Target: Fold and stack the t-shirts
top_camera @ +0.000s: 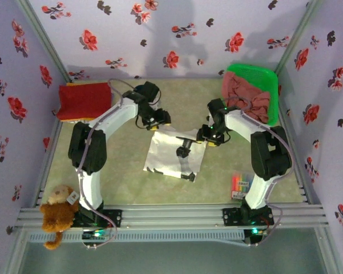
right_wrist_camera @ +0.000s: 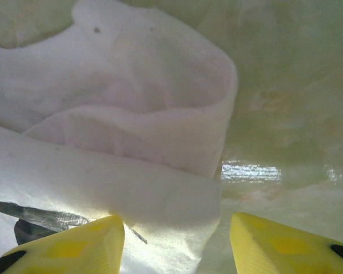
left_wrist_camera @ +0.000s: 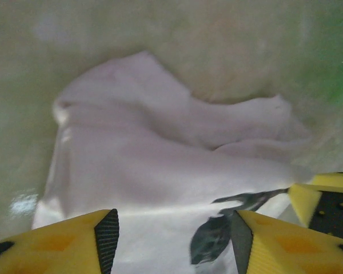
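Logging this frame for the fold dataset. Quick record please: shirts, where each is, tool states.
white t-shirt: table centre, print up, far edge rumpled
red t-shirt: folded, far left corner
pink t-shirts: heaped in green basket, far right
left tool: open, over the white t-shirt's far left part
right tool: open, at its far right corner
teddy bear: near left edge

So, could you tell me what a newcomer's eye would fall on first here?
The white printed t-shirt lies in the middle, the left gripper and right gripper open at its far edge. A green basket of dusty-pink shirts sits far right; a red shirt lies far left.
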